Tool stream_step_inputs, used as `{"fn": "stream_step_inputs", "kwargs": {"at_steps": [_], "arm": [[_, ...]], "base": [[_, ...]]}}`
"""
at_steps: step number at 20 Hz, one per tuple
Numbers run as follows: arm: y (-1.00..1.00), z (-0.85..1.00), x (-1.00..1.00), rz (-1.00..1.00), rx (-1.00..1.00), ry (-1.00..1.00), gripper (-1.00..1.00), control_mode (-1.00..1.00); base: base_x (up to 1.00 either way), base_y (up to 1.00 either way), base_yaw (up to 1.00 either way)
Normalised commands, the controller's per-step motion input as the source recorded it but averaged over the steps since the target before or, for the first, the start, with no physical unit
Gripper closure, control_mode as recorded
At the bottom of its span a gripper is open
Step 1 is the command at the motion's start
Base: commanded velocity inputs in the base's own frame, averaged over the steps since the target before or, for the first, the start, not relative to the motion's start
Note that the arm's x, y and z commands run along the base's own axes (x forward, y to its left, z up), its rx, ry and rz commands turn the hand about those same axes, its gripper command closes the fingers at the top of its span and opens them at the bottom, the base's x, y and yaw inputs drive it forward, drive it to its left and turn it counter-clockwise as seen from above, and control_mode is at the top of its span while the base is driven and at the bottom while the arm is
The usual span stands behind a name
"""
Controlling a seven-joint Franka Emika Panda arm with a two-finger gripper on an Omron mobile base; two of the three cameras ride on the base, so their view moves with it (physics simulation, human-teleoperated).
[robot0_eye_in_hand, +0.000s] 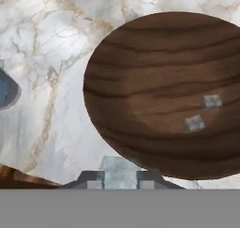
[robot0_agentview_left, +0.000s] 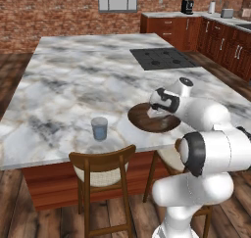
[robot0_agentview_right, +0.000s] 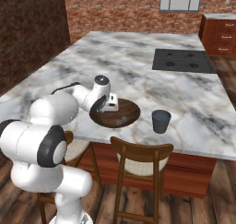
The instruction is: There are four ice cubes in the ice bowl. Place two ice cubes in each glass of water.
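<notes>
The ice bowl (robot0_eye_in_hand: 154, 81) is a wide brown wooden dish near the counter's front edge, also seen as the ice bowl (robot0_agentview_left: 147, 122) and the ice bowl (robot0_agentview_right: 120, 118). Two ice cubes (robot0_eye_in_hand: 194, 124) lie inside it. My gripper (robot0_eye_in_hand: 119, 179) hovers over the marble just outside the bowl's rim, shut on another pale ice cube (robot0_eye_in_hand: 119, 167). From the base cameras the gripper (robot0_agentview_left: 159, 110) (robot0_agentview_right: 110, 106) hangs low at the bowl's edge. One glass of water (robot0_agentview_left: 99, 128) stands left of the bowl. A darker glass (robot0_agentview_right: 161, 121) stands right of it. A glass rim (robot0_eye_in_hand: 7, 88) shows at the hand view's left edge.
Wooden chairs (robot0_agentview_left: 103, 171) (robot0_agentview_right: 140, 156) are tucked under the counter's front edge. A black cooktop (robot0_agentview_left: 162, 58) is set into the far right of the marble island (robot0_agentview_left: 73, 85). Cabinets with appliances line the back right wall.
</notes>
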Motion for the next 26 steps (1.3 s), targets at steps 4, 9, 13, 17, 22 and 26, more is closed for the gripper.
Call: {"fn": "stream_step_inputs", "kwargs": {"at_steps": [4,9,13,17,22,26], "arm": [[0.96,0.97,-0.75,0.03,-0.15,0.07,1.00,-1.00],[0.65,0.93,-0.65,0.08,-0.13,0.21,1.00,-1.00],[0.28,0.60,-0.21,0.01,-0.02,0.10,1.00,-1.00],[0.42,0.22,0.08,0.00,0.00,0.06,1.00,-1.00],[0.68,-0.08,0.29,0.00,0.00,0.00,1.00,-1.00],[0.67,-0.10,0.26,0.00,0.00,0.04,1.00,-1.00]], "base": [[0.00,0.00,0.00],[0.00,0.00,0.00],[0.00,0.00,0.00],[0.00,0.00,0.00],[0.00,0.00,0.00],[0.00,0.00,0.00]]}}
